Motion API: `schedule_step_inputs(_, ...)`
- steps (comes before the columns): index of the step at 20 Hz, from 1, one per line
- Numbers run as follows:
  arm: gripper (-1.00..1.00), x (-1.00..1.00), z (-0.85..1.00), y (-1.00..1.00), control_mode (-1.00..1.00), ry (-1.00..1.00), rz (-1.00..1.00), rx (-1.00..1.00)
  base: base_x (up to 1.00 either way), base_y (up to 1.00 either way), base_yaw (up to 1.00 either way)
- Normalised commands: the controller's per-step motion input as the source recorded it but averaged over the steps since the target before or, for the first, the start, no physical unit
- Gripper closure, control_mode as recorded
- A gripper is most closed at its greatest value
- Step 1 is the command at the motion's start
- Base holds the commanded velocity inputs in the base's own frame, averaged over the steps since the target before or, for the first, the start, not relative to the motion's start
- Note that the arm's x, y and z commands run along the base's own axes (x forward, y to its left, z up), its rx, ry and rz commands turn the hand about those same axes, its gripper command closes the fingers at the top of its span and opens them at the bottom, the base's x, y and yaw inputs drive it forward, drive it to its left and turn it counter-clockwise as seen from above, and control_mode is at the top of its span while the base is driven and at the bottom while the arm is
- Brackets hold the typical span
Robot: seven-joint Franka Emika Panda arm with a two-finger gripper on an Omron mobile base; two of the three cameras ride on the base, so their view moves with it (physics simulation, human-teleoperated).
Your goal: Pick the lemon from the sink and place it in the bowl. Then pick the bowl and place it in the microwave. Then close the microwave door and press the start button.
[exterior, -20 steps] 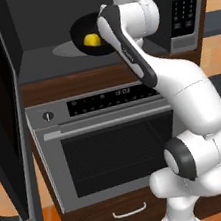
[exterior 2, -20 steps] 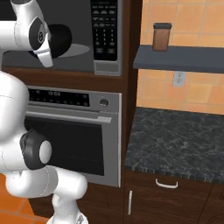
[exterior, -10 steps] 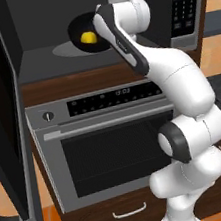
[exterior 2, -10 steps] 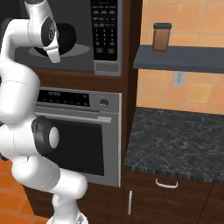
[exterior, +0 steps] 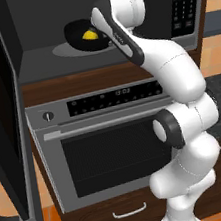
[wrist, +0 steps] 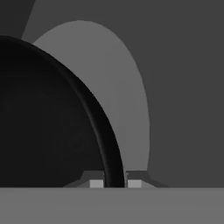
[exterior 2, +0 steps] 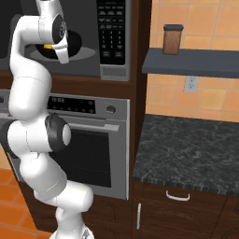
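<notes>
Claw (wrist: 114,183) tight on bowl (wrist: 48,118) rim

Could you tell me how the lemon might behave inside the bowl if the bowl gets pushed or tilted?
The lemon is roundish, so it would probably roll. The bowl's glossy black inside looks slippery. Its raised rim should likely keep the fruit in.

Little text can be read. Faint marks are seen on the oven display (exterior: 122,91) and the microwave keypad (exterior 2: 112,29), the first showing a clock time, the second too blurred to be made out.
</notes>
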Motion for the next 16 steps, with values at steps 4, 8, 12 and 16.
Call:
schedule_step_inputs(4,-1.0,-0.32,-0.09,0.07,-1.0,-0.2,0.0,0.0,0.0,0.0,0.0)
schedule_step_inputs(8,-1.0,-0.66,-0.42,0.01,-1.0,-0.33,0.0,0.0,0.0,0.0,0.0)
schedule_step_inputs(12,-1.0,-0.65,-0.31,0.0,-1.0,-0.24,0.0,-0.01,0.0,0.0,0.0)
schedule_step_inputs(16,-1.0,-0.13,-0.14,0.0,-1.0,-0.01,0.0,-0.18,0.0,0.0,0.0)
